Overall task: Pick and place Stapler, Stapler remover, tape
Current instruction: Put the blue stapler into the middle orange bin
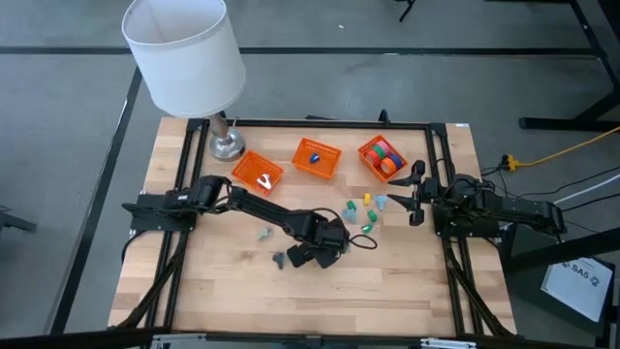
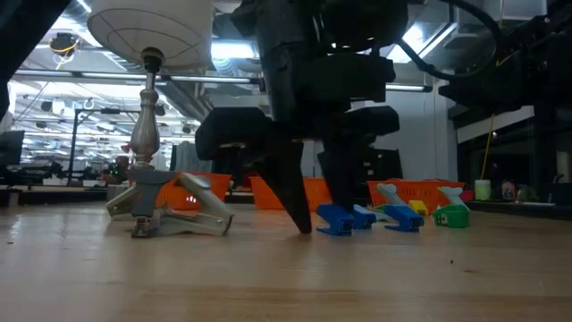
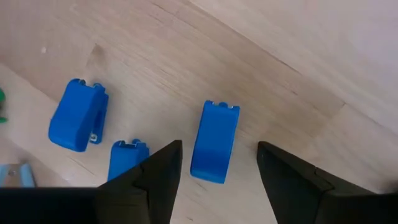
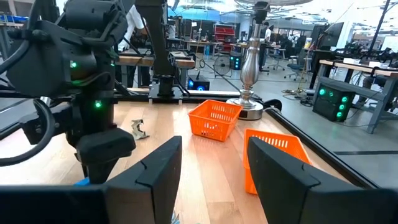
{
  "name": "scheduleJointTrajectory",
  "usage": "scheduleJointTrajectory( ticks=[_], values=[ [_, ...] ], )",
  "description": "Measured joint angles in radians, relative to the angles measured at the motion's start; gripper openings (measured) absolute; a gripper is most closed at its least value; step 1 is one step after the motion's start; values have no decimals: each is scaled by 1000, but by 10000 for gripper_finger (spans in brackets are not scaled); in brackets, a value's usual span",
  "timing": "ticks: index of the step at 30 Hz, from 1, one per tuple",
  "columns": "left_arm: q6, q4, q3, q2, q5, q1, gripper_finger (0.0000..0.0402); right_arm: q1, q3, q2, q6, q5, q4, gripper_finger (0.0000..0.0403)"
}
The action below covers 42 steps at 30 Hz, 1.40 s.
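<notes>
three orange mesh baskets (image 1: 317,158) sit in a row at the far side of the wooden counter (image 1: 223,291). the right one already holds small bright tape rolls (image 1: 385,157), the left one a pale staple remover (image 1: 263,179), the middle one a small blue item. judged from that, sorting is part done; left on the counter are a loose cluster of small blue, green and yellow pieces (image 1: 366,209) near the middle-right and two grey staple removers (image 2: 170,215) nearer the front left.

left pincer (image 3: 217,177) is down at the counter near the middle, fingers spread, straddling a small blue blocky stapler (image 3: 214,142) without touching it. the stapler lies flat, its long axis running roughly along the gap between the fingers, slightly tilted, notched end pointing away from the wrist. two more blue blocks (image 3: 78,115) lie just beside it. likely step: close on it, then carry it to a basket.

right pincer (image 1: 418,194) waits at the right edge of the counter, fingers spread, holding nothing.
</notes>
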Motion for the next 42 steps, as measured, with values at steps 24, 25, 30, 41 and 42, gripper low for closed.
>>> scheduleJointTrajectory(
  ticks=[24, 25, 30, 41, 42],
  values=[
    [-313, -100, -8, -78, 33, 141, 67, 0, 0, 0, 0, 0, -3, 188],
    [-316, -95, -6, -88, 30, 157, 67, 0, 0, 0, 0, 0, -3, 188],
    [-322, -99, -6, -136, -27, 249, 67, 0, 0, 0, 0, 0, -3, 188],
    [-436, 2, -5, -243, -128, 431, 67, 0, 0, 0, 0, 0, -3, 188],
    [-456, 9, -5, -243, -128, 447, 67, 0, 0, 0, 0, 0, -3, 188]
  ],
)
